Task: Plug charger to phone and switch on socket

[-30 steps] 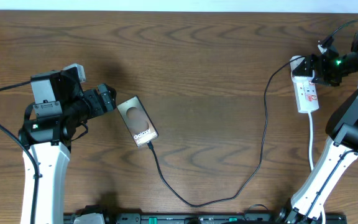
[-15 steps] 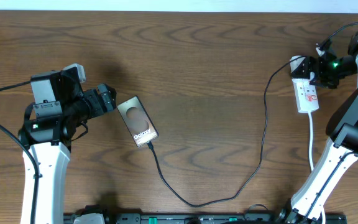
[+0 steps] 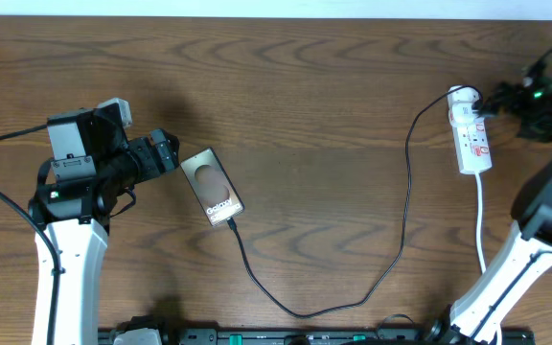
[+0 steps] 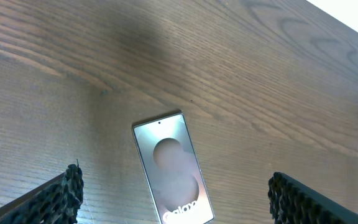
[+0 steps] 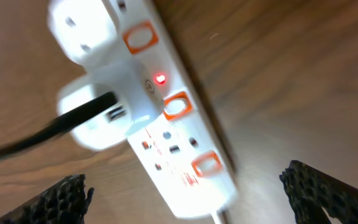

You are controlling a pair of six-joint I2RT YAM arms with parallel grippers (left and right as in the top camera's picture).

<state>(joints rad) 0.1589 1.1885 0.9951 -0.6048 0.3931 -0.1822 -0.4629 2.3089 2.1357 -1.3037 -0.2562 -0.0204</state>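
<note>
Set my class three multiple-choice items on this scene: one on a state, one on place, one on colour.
1. The power strip has an indicator lamp that is: A lit; B dark; C covered.
2. The phone lies: A beside the left pincer; B beside the power strip; C midway between them.
3. The charger cable is: A white; B black; C red.
Key: 1A, it glows red in the right wrist view; 2A, the overhead view shows them close together; 3B, it shows as a thin black line.

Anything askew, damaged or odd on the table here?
Nothing stands out. The charger runs loosely from the phone to the socket, whose red light is lit; the phone lies flat, slightly slanted, undamaged.
</note>
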